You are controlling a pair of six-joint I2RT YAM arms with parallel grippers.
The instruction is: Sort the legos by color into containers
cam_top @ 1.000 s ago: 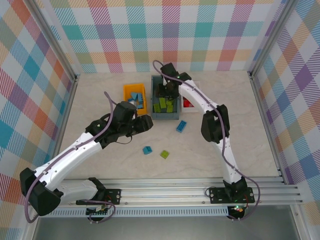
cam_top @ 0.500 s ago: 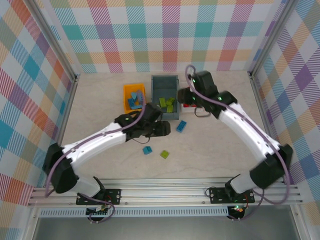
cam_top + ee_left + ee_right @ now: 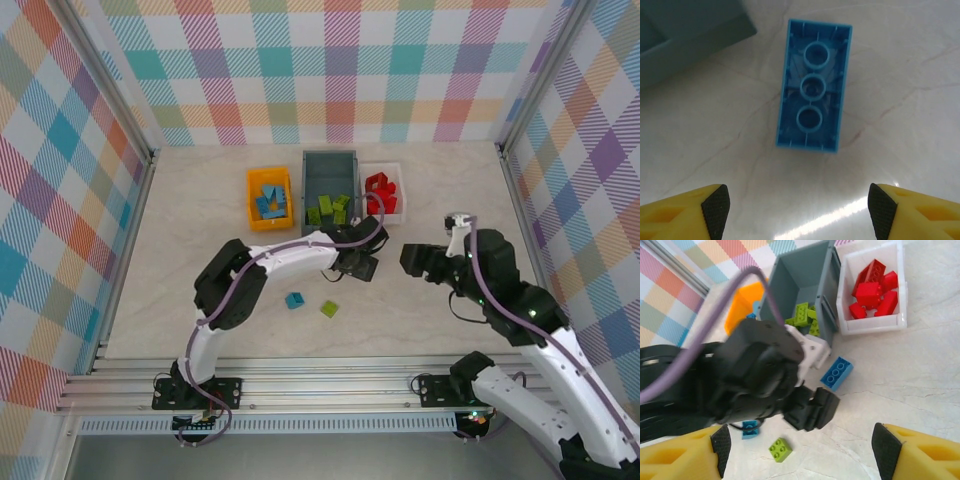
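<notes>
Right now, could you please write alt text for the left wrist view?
A blue lego lies hollow side up on the pale table, ahead of the open left tool; the corner of a grey-blue bin sits upper left.

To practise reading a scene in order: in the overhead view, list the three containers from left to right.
orange-yellow bin → grey-blue bin → white tray

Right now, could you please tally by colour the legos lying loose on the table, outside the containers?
Blue legos: 2, long brick and small brick
Lime green legos: 1
Total: 3
</notes>
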